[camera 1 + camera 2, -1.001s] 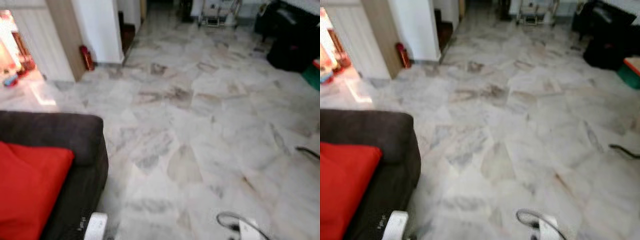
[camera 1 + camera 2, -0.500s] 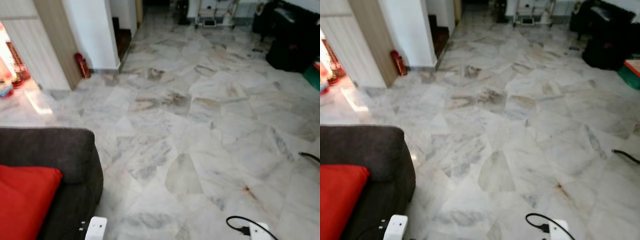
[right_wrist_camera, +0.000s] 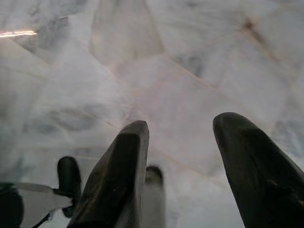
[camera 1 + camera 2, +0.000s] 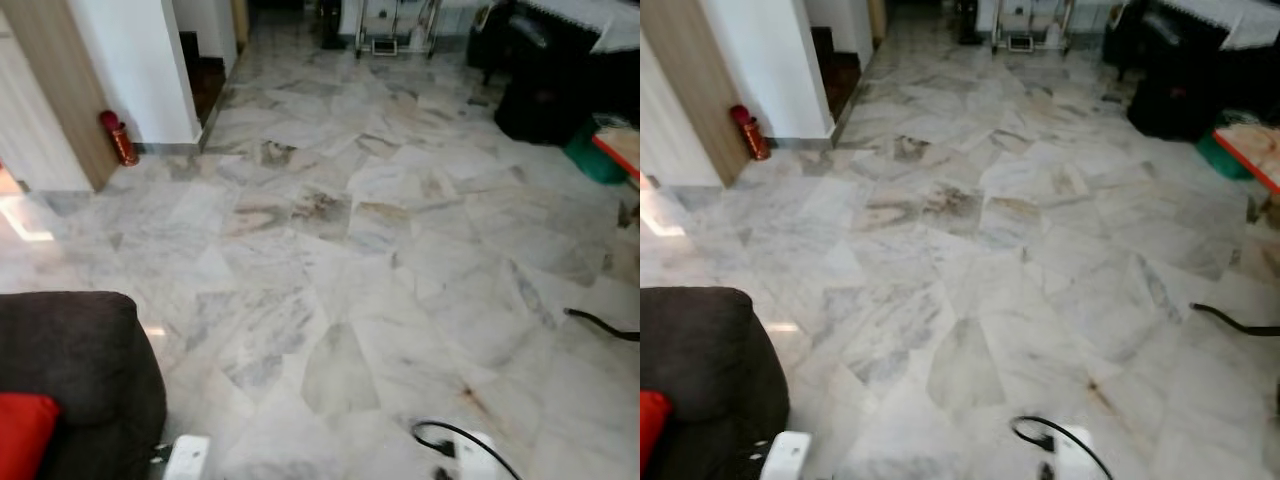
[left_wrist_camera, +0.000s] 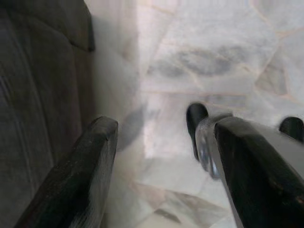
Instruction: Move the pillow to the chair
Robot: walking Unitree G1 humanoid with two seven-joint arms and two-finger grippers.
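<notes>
Your head cameras show a marble floor (image 4: 350, 250). At near left, a corner of the red pillow (image 4: 22, 435) lies on the dark sofa (image 4: 75, 365). A red fire extinguisher (image 4: 117, 138) stands far left by the wall. Your left gripper (image 5: 161, 171) hangs beside the sofa, fingers apart and empty; your right gripper (image 3: 183, 166) hangs over the floor, fingers likewise apart.

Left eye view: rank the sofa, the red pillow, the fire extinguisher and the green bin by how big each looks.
1. Sofa, largest by far.
2. Red pillow, cut off by the frame edge.
3. Green bin and fire extinguisher look about alike; both stand far from the camera, so I won't rank them.
</notes>
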